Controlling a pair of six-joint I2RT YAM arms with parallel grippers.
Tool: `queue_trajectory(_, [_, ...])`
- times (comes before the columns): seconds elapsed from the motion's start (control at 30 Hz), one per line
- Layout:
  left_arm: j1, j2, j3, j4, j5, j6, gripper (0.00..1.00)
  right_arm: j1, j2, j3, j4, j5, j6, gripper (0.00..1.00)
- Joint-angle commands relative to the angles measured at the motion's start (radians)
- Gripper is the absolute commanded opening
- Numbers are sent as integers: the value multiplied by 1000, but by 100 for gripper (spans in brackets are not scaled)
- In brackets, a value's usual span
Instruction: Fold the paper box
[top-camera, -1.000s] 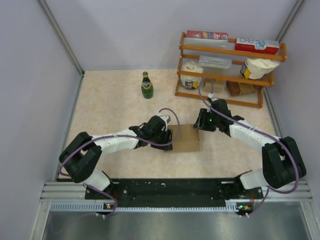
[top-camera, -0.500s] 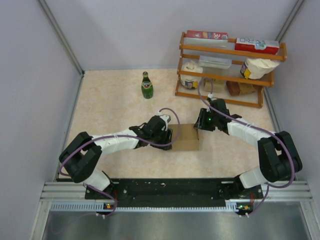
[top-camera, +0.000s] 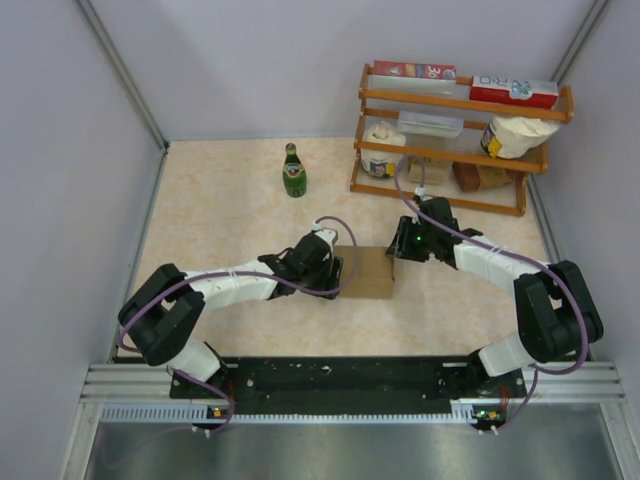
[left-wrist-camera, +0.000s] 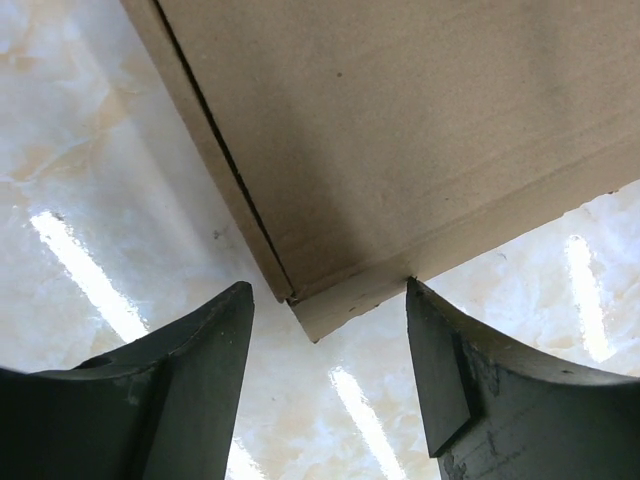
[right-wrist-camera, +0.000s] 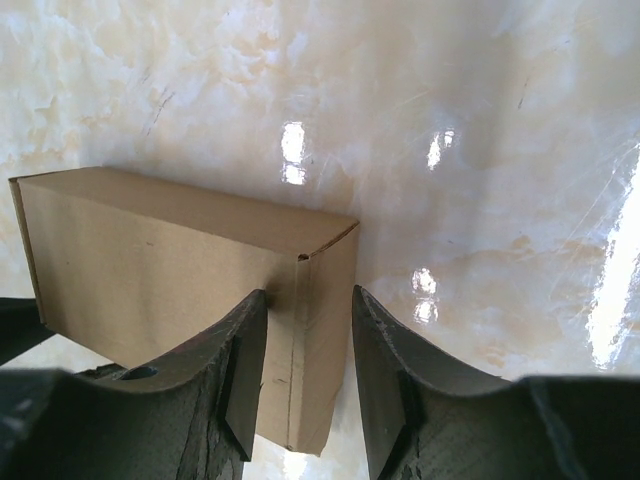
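Observation:
The paper box is a small closed oblong of plain brown cardboard lying on the marble table between the arms. My left gripper is at its left end. In the left wrist view the box fills the top, and one corner pokes between the open fingers of the left gripper. My right gripper is at the box's far right corner. In the right wrist view its fingers sit on either side of the box's end, pressed against it.
A green glass bottle stands behind the box at centre left. A wooden rack with cartons, bags and packets stands at the back right. Grey walls close in the table on the left, back and right.
The right gripper stayed at the box's corner and narrowed. The box shifted slightly left. The left gripper drew back a little and opened wider.

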Motion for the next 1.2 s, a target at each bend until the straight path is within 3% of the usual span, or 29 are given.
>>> queue_trajectory(0.0, [-5,-12,-16,43,-84,13,67,-12,24,38,10,-11,-2,39])
queue_trajectory(0.4, [-10,13,-25,45,-204,-2,72,-12,5,29,7,-35,-5,39])
queue_trajectory(0.67, [-8,-68,-77,56,-209,-7,73,-23,-90,81,-33,21,-26,42])
queue_trajectory(0.9, [-10,-199,-112,45,-193,-28,73,-35,37,205,-18,52,-63,41])
queue_trajectory(1.07, [-11,-272,-149,53,-179,-65,72,-37,129,285,-64,97,-143,25])
queue_trajectory(1.17, [-11,-303,-172,54,-187,-80,65,-35,162,304,-85,107,-175,17])
